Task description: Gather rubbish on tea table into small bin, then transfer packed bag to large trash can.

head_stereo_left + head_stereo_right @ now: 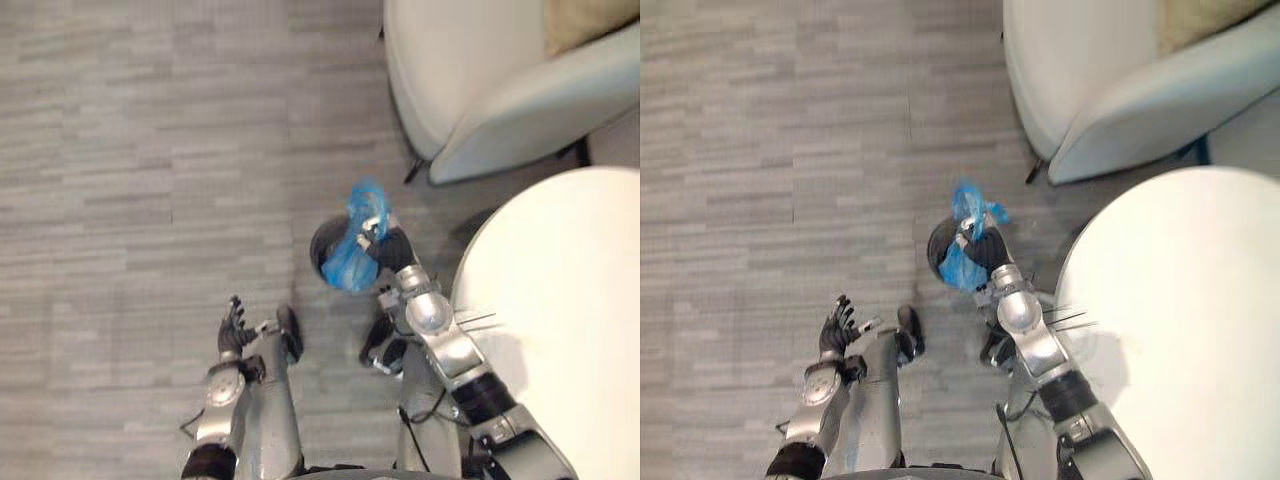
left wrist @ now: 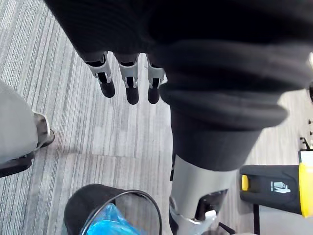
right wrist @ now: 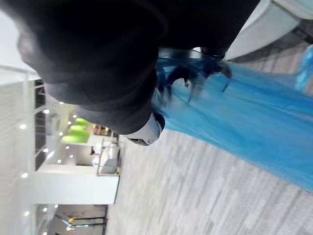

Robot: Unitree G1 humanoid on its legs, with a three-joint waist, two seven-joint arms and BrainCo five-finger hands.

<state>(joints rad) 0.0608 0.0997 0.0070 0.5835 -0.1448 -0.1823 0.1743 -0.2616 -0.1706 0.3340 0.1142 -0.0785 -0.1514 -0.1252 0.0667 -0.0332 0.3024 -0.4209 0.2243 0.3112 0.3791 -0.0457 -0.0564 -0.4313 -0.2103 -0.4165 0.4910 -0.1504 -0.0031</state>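
Just right of centre in the head views, the right robot hand (image 1: 389,249) has its fingers curled tight round the gathered neck of a blue bag (image 1: 350,264). The bag's knotted top sticks up above the fist and its body hangs down over the small black bin (image 1: 320,250). From overhead the bag's bottom looks to be inside the bin's rim, though I can't be sure. The bin stands on the grey floor (image 1: 150,150), just beside the round white surface (image 1: 570,330) that takes the lower right of the frame. A pale armchair (image 1: 440,70) is in the upper right. The left robot hand (image 1: 232,330) hangs at lower left, fingers straight and spread, holding nothing.
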